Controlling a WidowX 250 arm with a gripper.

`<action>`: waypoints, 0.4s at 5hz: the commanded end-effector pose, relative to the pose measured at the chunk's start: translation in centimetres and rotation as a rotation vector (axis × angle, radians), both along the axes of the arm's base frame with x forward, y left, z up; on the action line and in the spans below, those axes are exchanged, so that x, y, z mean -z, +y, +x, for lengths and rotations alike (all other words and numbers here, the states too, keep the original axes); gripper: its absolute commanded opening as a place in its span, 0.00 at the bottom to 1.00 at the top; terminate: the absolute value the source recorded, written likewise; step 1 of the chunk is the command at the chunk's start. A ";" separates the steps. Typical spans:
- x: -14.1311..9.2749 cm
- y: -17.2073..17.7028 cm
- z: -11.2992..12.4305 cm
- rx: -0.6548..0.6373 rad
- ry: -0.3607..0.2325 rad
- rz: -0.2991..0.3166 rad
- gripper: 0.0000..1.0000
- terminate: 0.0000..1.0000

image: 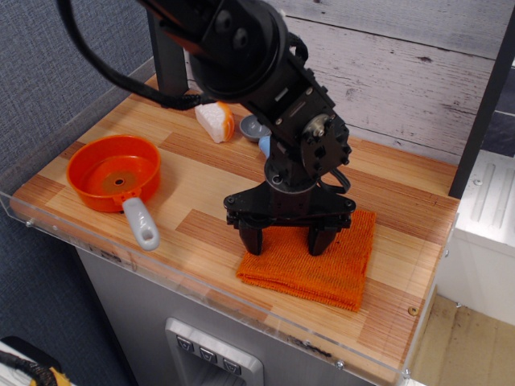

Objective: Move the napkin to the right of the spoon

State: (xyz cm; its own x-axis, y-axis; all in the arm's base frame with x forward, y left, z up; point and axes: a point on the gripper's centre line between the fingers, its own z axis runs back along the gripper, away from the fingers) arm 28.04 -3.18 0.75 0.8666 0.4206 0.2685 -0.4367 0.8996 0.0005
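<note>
The napkin [326, 269] is a folded orange ribbed cloth lying flat at the front right of the wooden table. My gripper [286, 240] stands over the napkin's left half. Its two black fingers [251, 240] are spread wide and point down, with the tips on or just above the cloth. The gripper is open and holds nothing. The spoon [254, 126] lies behind the arm at the back of the table. Its grey bowl shows, and the arm mostly hides its light blue handle.
An orange pan [113, 170] with a grey handle sits at the left front. A white and orange toy food piece [215, 119] lies beside the spoon near a black post [169, 64]. A clear acrylic rim [201, 285] runs along the table's front edge.
</note>
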 end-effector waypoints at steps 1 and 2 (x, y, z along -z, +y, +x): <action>2.1 1.0 1.1 -0.005 0.050 -0.002 1.00 0.00; 2.5 1.1 2.1 -0.007 0.055 -0.013 1.00 0.00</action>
